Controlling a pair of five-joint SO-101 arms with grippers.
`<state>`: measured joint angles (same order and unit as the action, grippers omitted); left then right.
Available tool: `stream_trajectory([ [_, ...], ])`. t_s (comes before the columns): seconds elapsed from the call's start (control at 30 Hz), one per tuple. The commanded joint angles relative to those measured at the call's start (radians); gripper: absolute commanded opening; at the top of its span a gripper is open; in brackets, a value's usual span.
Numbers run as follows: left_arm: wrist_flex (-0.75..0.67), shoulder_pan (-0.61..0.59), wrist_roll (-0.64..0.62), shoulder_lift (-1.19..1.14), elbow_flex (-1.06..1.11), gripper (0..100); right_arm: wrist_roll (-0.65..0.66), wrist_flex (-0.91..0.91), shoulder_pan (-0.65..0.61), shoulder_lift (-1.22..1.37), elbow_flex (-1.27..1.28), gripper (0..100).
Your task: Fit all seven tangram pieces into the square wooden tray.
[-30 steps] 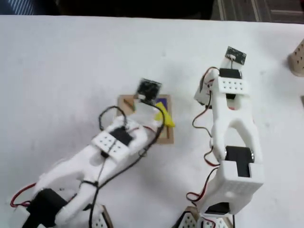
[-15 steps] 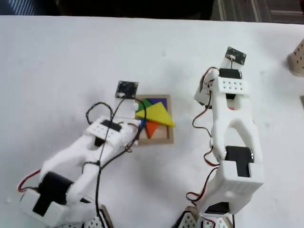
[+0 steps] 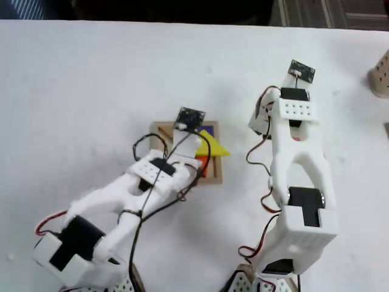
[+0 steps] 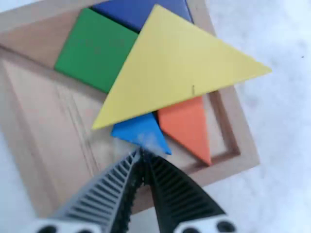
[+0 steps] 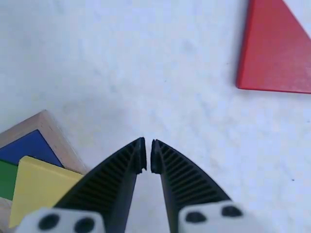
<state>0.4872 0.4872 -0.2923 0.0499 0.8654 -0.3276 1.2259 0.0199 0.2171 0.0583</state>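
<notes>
The square wooden tray (image 4: 43,145) holds a green square (image 4: 97,48), a dark blue piece (image 4: 141,12), a small blue triangle (image 4: 141,133) and an orange piece (image 4: 187,126). A large yellow triangle (image 4: 180,73) lies tilted on top of them, one tip past the tray's rim (image 3: 216,176). My left gripper (image 4: 141,156) is shut, its tips at the small blue triangle's edge. My right gripper (image 5: 148,156) is shut with nothing in it, over bare table beside the tray's corner (image 5: 43,121). A red triangle (image 5: 277,53) lies on the table beyond it.
The left arm (image 3: 152,176) covers the tray's near left part in the high view. The right arm (image 3: 298,158) stands to the right of the tray. A wooden pegged object (image 3: 382,76) sits at the table's right edge.
The left arm swung left off the tray, then back over it. The yellow triangle has shifted right, its tip now past the right rim. The right arm has not moved.
</notes>
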Motion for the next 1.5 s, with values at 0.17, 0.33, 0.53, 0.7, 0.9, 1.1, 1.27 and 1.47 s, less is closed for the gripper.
stream_trajectory([
  [0.17, -0.021, 0.012, -0.077, -0.105, -0.157, 2, 0.002, -0.013, -0.012, -0.051, -0.029, 2.5],
  [0.33, -0.028, 0.019, -0.077, -0.116, -0.166, 2, 0.002, -0.013, -0.012, -0.051, -0.029, 2.5],
  [0.53, -0.021, 0.028, -0.077, -0.113, -0.16, 2, 0.002, -0.015, -0.012, -0.051, -0.029, 2.5],
  [0.7, 0.072, 0.042, -0.075, -0.027, -0.157, 2, 0.002, -0.015, -0.012, -0.051, -0.029, 2.5],
  [0.9, 0.14, 0.065, 0.0, 0.239, -0.041, 2, 0.002, -0.015, -0.012, -0.051, -0.029, 2.5],
  [1.1, 0.054, 0.061, -0.014, 0.392, 0.031, 2, 0.002, -0.015, -0.008, -0.051, -0.029, 2.5],
  [1.27, -0.161, 0.036, -0.005, 0.292, -0.018, 2, 0.002, -0.015, -0.005, -0.051, -0.029, 2.5],
  [1.47, -0.186, 0.042, 0.018, -0.073, -0.322, 2, 0.002, -0.015, -0.005, -0.051, -0.029, 2.5],
])
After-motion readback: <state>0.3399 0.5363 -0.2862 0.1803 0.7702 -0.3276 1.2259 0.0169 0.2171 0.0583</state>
